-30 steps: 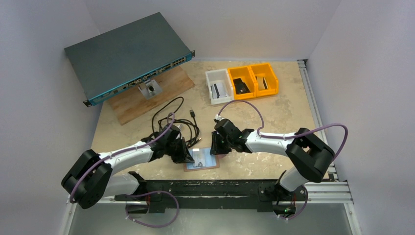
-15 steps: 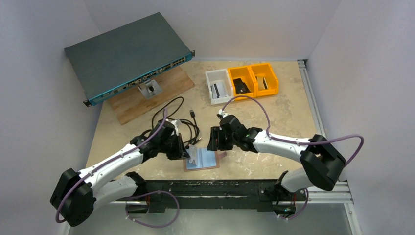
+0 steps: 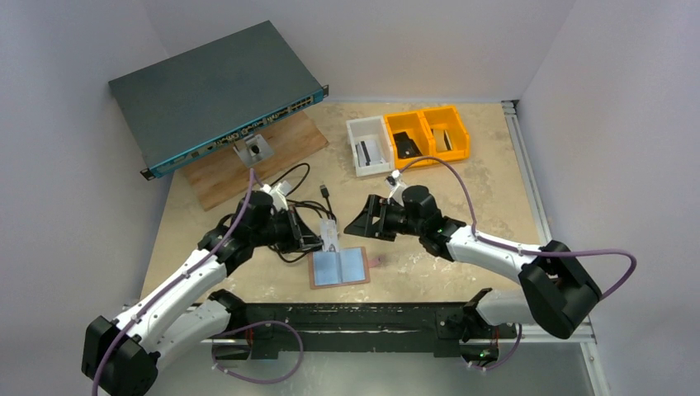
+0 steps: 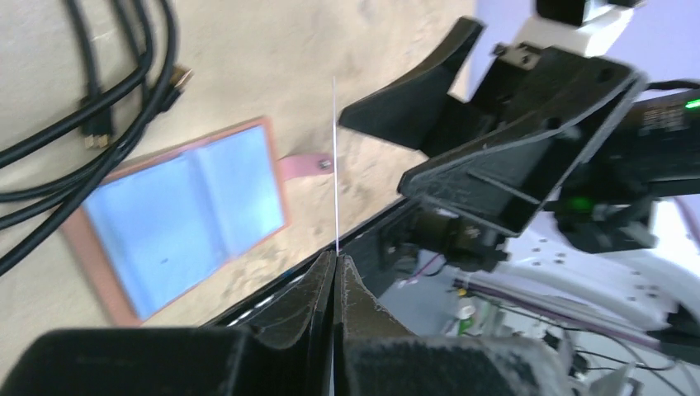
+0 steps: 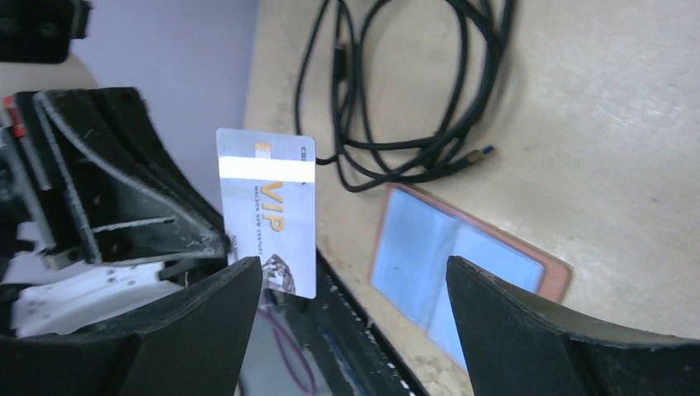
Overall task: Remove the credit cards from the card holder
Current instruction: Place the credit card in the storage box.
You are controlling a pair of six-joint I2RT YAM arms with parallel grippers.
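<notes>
The card holder (image 3: pixel 339 266) lies open flat near the table's front edge, reddish-brown rim around clear bluish pockets, snap tab (image 4: pixel 301 167) sticking out on its right. My left gripper (image 3: pixel 320 241) hovers just behind the holder's left half, shut on a pale grey-white credit card (image 3: pixel 331 235). In the left wrist view the card (image 4: pixel 335 165) shows edge-on as a thin line rising from the closed jaws. In the right wrist view its face (image 5: pixel 268 210) carries gold lettering. My right gripper (image 3: pixel 361 224) stands open and empty behind the holder's right side, clear of the holder (image 5: pixel 458 268).
Black cables (image 3: pixel 297 202) coil right behind the left gripper. A network switch (image 3: pixel 219 91) rests on a wooden board (image 3: pixel 248 161) at the back left. One white bin (image 3: pixel 369 146) and two orange bins (image 3: pixel 429 134) sit at the back. The black mounting rail (image 3: pixel 371 318) runs along the front.
The left gripper has lifted the card out of the holder and drawn it backward. The right gripper has opened wide and pulled up and away from the holder's right edge.
</notes>
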